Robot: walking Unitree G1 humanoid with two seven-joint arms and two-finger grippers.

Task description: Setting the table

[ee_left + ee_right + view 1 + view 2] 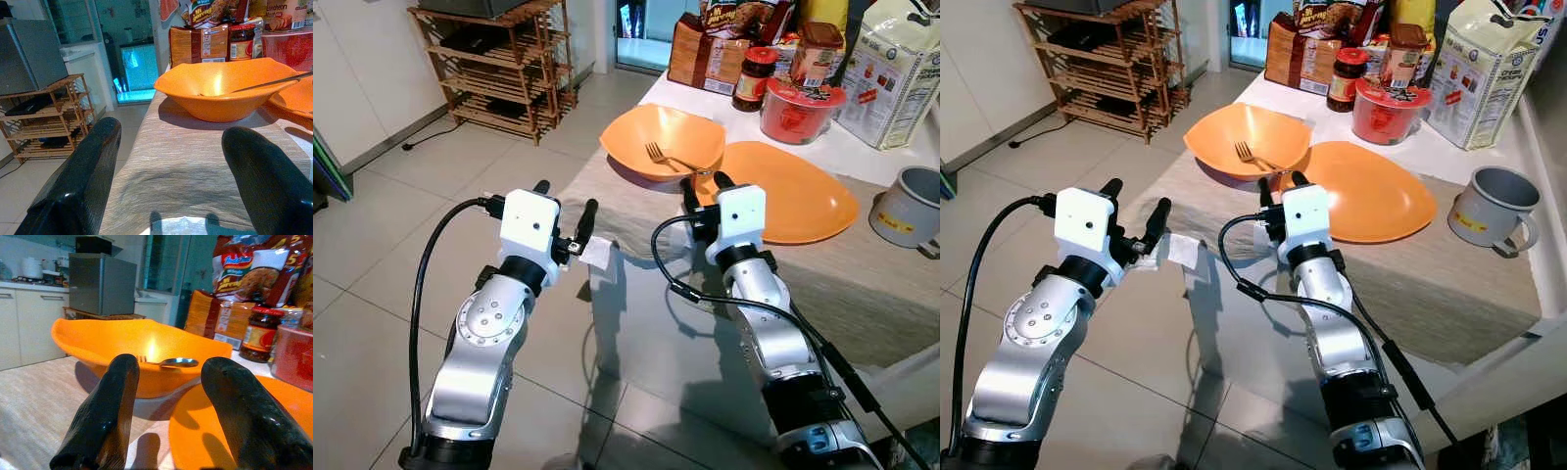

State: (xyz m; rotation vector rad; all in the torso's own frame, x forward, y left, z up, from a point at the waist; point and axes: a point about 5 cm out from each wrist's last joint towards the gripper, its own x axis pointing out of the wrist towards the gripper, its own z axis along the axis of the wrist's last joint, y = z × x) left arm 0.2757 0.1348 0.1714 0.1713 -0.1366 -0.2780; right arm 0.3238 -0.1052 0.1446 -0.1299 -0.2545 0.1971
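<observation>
A table covered by a striped beige cloth (724, 284) fills the scene from about 12 to 4 o'clock. An orange bowl (663, 140) sits near 12 o'clock with a fork (668, 158) lying inside it, tines pointing left, away from the robot. Touching the bowl at its 4 o'clock side is a flat orange plate (793, 201). Behind them, at 1 o'clock, crowd food packets (710, 54), a dark jar (755, 78), a red lidded tub (800, 110) and a large white bag (899, 69). A grey mug (907, 208) stands at 3 o'clock, close beside the plate. At 10 o'clock a wooden slatted rack (499, 64) stands on the tiled floor.

The right wrist view shows the fork's handle end resting over the bowl's rim, and a grey refrigerator (100, 283) behind it. The left wrist view shows the bowl from the side, with the cloth stretching up to it.

The left gripper (565, 211) is held level at the table's near corner, fingers spread apart, a white scrap (597, 253) at their base. The right gripper (703, 189) reaches forward over the cloth, fingers parted and holding nothing, their tips just short of where bowl and plate meet.
</observation>
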